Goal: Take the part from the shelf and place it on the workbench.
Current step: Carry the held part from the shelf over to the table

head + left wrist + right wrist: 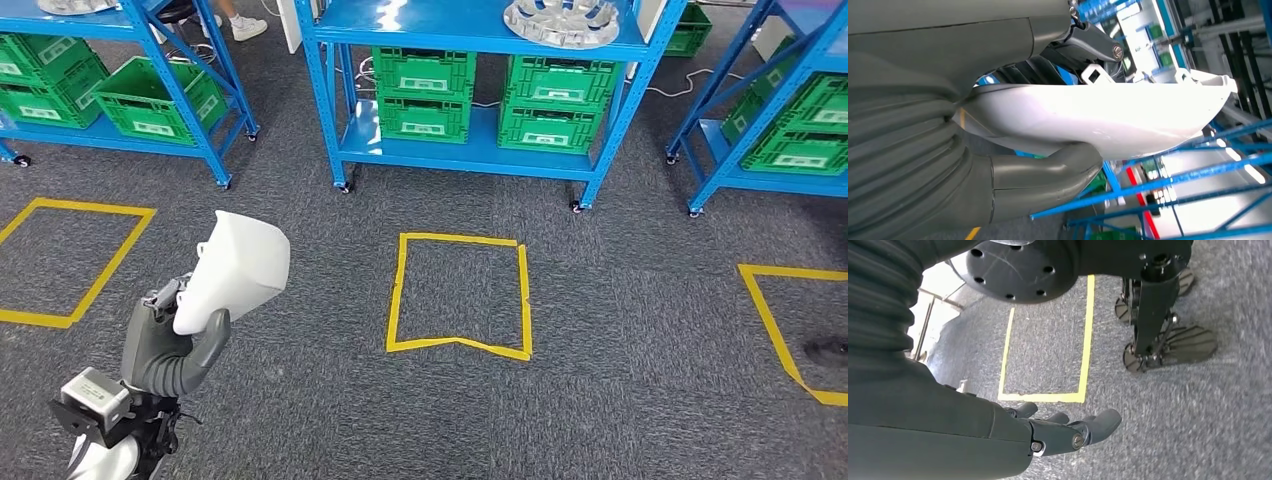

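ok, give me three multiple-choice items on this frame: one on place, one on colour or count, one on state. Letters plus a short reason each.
1. Where is the white part?
A. On a shelf
B. Held up by the left hand, above the carpet
C. Lying inside the middle yellow tape square

2. What colour are the crates on the lower shelf of the middle rack?
A. Green
B. Red
C. Grey

3. What state is the right hand in?
A. Gripping the white part
B. Holding a crate
C. Holding nothing, hanging over the carpet

Answers:
1 B: the head view shows the thumb clasping the part's lower end, and the left wrist view shows the part between thumb and fingers.
2 A: both crate stacks there are green with white labels.
3 C: the right wrist view shows its fingers with only grey carpet beyond them.
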Robot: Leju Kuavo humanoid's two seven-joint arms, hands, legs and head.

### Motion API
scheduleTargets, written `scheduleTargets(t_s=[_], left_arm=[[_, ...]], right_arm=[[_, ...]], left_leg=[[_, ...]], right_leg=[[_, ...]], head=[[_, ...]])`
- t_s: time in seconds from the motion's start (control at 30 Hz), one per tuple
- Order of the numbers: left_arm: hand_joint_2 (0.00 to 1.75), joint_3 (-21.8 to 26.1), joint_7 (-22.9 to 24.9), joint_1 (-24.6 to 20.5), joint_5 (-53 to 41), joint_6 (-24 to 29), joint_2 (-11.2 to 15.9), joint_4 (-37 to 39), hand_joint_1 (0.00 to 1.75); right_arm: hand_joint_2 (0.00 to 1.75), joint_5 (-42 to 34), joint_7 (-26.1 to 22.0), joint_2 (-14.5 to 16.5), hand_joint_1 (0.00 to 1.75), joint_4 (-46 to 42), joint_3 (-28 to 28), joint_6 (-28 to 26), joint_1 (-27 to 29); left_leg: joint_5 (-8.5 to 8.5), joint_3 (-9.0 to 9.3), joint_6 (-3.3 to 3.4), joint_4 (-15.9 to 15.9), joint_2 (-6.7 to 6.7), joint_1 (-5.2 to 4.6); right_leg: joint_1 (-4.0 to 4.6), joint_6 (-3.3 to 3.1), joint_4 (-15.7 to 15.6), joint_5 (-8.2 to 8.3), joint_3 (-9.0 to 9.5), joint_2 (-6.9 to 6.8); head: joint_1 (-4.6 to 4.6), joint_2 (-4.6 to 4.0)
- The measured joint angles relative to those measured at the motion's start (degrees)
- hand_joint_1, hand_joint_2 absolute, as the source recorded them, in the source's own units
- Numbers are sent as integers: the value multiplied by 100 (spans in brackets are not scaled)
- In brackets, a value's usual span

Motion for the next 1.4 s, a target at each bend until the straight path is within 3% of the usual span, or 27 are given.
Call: scheduleTargets(t_s=[0.07, 0.1, 0.13, 0.17, 0.2, 0.27, 0.33, 0.4, 0.43, 0.5, 0.57, 0.6, 0.63, 0.67, 0.73, 0.8, 0.87, 0.93, 1.0, 1.07, 1.13, 1.17, 1.2, 1.3, 1.37, 1.4], left_arm=[[175, -1, 3, 18, -9, 1, -3, -8, 175], [175, 3, 3, 62, -29, 9, -5, -23, 175], [175, 16, 2, 147, -75, 25, -9, -66, 175], [175, 33, -2, 271, -141, 46, -15, -138, 175], [175, 51, -9, 426, -221, 74, -27, -236, 175], [175, 70, -23, 702, -361, 119, -68, -429, 175], [175, 73, -11, 857, -442, 169, -113, -536, 175], [175, 88, -18, 959, -458, 230, -140, -573, 175], [175, 107, -50, 1006, -439, 258, -147, -583, 175], [175, 160, -134, 1054, -379, 299, -158, -592, 175], [175, 199, -182, 1064, -336, 316, -176, -593, 175], [175, 207, -189, 1070, -326, 316, -187, -591, 175], [175, 214, -191, 1079, -319, 317, -200, -586, 175], [175, 221, -188, 1085, -312, 317, -212, -583, 175], [175, 238, -172, 1090, -299, 328, -237, -588, 175], [175, 264, -149, 1101, -295, 382, -265, -633, 175], [175, 332, -142, 1157, -292, 470, -285, -721, 175], [175, 421, -167, 1279, -287, 550, -281, -843, 175], [175, 471, -204, 1386, -286, 599, -259, -963, 175], [175, 481, -223, 1432, -287, 616, -241, -1018, 175], [175, 482, -222, 1465, -292, 611, -234, -1020, 175], [175, 481, -216, 1470, -296, 597, -234, -1014, 175], [175, 480, -204, 1458, -302, 572, -237, -1007, 175], [175, 472, -136, 1307, -319, 439, -261, -961, 175], [175, 464, -59, 1144, -321, 345, -273, -895, 175], [175, 459, -24, 1068, -317, 317, -272, -848, 175]], right_arm=[[175, 44, 10, -3, 0, 0, 7, 10, 9], [175, 92, 21, -9, 0, 0, 22, 30, 14], [175, 153, 32, -19, 0, 0, 46, 55, 20], [175, 212, 40, -32, 0, 0, 77, 87, 26], [175, 260, 37, -54, 0, 0, 112, 121, 31], [175, 325, -8, -103, 0, 0, 172, 167, 41], [175, 371, -84, -155, 0, 0, 226, 186, 39], [175, 408, -161, -196, 0, 0, 281, 188, 23], [175, 415, -198, -209, 0, 0, 307, 188, 14], [175, 385, -268, -228, 0, 0, 337, 181, 2], [175, 344, -291, -246, 0, 0, 339, 165, 7], [175, 332, -291, -252, 0, 0, 338, 157, 11], [175, 326, -289, -257, 0, 0, 338, 154, 13], [175, 318, -281, -262, 0, 0, 338, 149, 11], [175, 301, -243, -263, 0, 0, 338, 140, 3], [175, 291, -199, -262, 0, 0, 338, 130, -1], [175, 290, -201, -261, 0, 0, 338, 123, -2], [175, 265, -284, -255, 0, 0, 338, 102, -8], [175, 198, -402, -246, 0, 0, 335, 61, -12], [175, 140, -469, -235, 0, 0, 329, 28, -4], [175, 92, -489, -228, 0, 0, 319, 17, 9], [175, 68, -492, -227, 0, 0, 313, 16, 12], [175, 46, -495, -226, 0, 0, 308, 17, 12], [175, 31, -503, -206, 0, 0, 289, -1, -2], [175, 37, -485, -174, 0, 0, 278, -58, -19], [175, 49, -465, -156, 0, 0, 275, -85, -31]], left_leg=[[20, -33, 34, 8, -103, 4], [23, -49, 39, 20, -161, 2], [23, -60, 38, 35, -218, 0], [20, -67, 34, 52, -273, -1], [15, -71, 24, 71, -328, 2], [-7, -95, -19, 128, -435, 3], [-10, -139, -90, 164, -543, -2], [21, -174, -173, 140, -644, 8], [22, -188, -207, 141, -641, 14], [-139, -317, -263, 383, -449, 11], [-511, -618, -304, 1060, -184, 14], [-673, -777, -319, 1426, -125, 22], [-747, -869, -325, 1663, -102, 28], [-713, -859, -323, 1691, -92, 30], [-398, -505, -284, 1101, -19, 22], [-160, -92, -208, 335, 176, -20], [-131, 22, -153, 68, 258, -66], [-94, 27, -110, 31, 157, -60], [-33, 70, -52, -38, 58, -17], [9, 75, -10, -64, -55, 5], [16, 43, 2, -39, -188, 6], [13, 29, -2, -18, -258, 10], [6, 15, -13, 10, -329, 17], [-44, -46, -99, 138, -529, 42], [-57, -101, -181, 185, -628, 40], [-49, -124, -225, 178, -671, 40]], right_leg=[[-8, 26, 734, -378, -335, 232], [-7, 32, 1074, -505, -497, 273], [-6, 34, 1248, -530, -581, 288], [-8, 31, 1211, -451, -559, 297], [-16, 25, 940, -278, -419, 322], [-34, 12, 166, 34, -24, 496], [-34, -23, -227, 116, 165, 620], [-18, -96, -249, 122, 166, 547], [-19, -141, -270, 142, 170, 491], [-31, -223, -314, 176, 174, 375], [-19, -265, -320, 180, 163, 248], [-10, -272, -318, 177, 158, 179], [-3, -276, -316, 175, 155, 113], [2, -276, -314, 174, 155, 51], [13, -270, -312, 170, 167, -65], [31, -244, -311, 159, 188, -158], [36, -188, -315, 152, 207, -232], [27, -116, -328, 143, 237, -285], [17, -52, -168, 8, 192, -108], [3, -14, 431, -331, -77, 180], [-6, 7, 1100, -582, -411, 284], [-12, 16, 1205, -556, -478, 293], [-22, 24, 1101, -428, -446, 301], [-74, 39, 109, 55, 3, 488], [-69, -9, -164, 100, 115, 572], [-49, -54, -164, 108, 106, 534]], head=[[13, 1], [16, 0], [16, 1], [16, 1], [16, 0], [17, 0], [18, 0], [20, 0], [20, 1], [1, 1], [-18, 1], [-19, 1], [-19, 1], [-19, 1], [-20, 0], [-17, 0], [-13, 1], [-12, 0], [0, 1], [15, 1], [20, 1], [20, 1], [20, 0], [24, 1], [28, 1], [31, 0]])
